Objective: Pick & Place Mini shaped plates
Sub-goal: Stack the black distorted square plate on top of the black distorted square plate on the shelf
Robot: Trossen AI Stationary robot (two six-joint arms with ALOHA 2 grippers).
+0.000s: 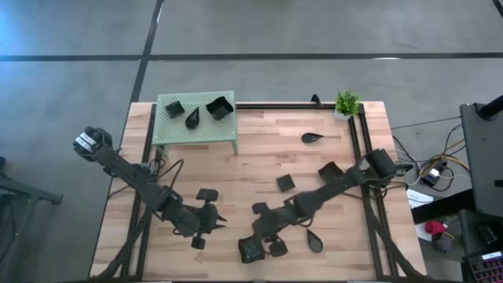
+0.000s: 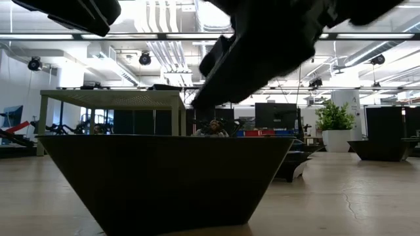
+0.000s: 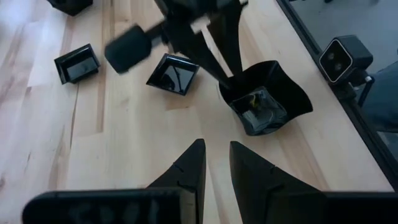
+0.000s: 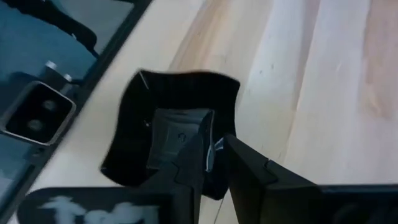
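My right gripper (image 1: 254,240) (image 4: 216,153) reaches down to the near edge of the table and is still part open over a square black mini plate (image 1: 250,251) (image 4: 168,106) with raised wavy rims. That plate fills the low view (image 2: 164,177). My left gripper (image 1: 220,222) (image 3: 216,163) hovers just to its left, fingers slightly apart, with nothing between them. Three more mini plates (image 1: 195,110) sit on the green stand (image 1: 169,130) at the far left. Other mini plates lie loose on the wood: three square ones (image 1: 285,182) (image 1: 330,171) and two leaf-shaped ones (image 1: 312,138) (image 1: 314,241). My right gripper comes down toward the plate's raised rim (image 3: 231,86) at one side, its fingers slightly apart. The fingers slant down from the table's right and far side. The plate stays upright. Its base (image 2: 180,226) is at table level; whether it rests there I cannot tell.
A small green potted plant (image 1: 346,103) stands at the far right corner. Black rails (image 1: 363,189) run along the table's sides. The low camera (image 3: 345,59) sits on the near edge, close to the plate my right gripper is reaching for. Bare wood lies between the stand and the arms.
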